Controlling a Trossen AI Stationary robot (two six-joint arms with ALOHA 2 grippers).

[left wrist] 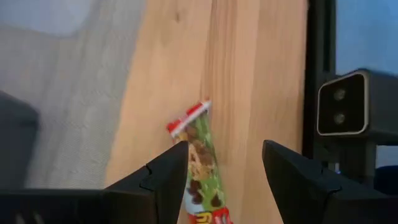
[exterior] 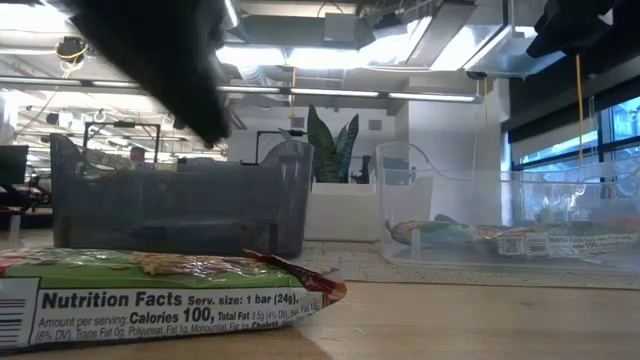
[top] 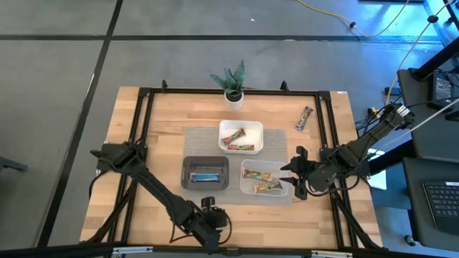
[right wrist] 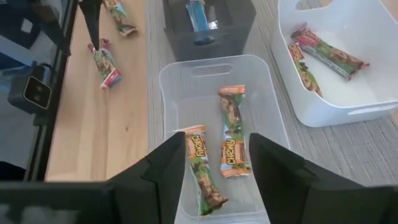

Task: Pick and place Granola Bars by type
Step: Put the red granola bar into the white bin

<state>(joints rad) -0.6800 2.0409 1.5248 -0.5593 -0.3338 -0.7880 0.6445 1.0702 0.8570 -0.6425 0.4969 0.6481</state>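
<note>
Two bars (right wrist: 212,162) lie in the clear tray (right wrist: 177,81); right end effector (right wrist: 214,163) open, empty.

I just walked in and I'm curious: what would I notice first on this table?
Three little trays sit mid-table: a white tray with reddish granola bars, a black tray with a blue bar, and a clear tray with two orange-topped bars. Near the front edge, the left claw hangs open over a green bar lying on the wood, while the right claw waits above the clear tray.
</note>
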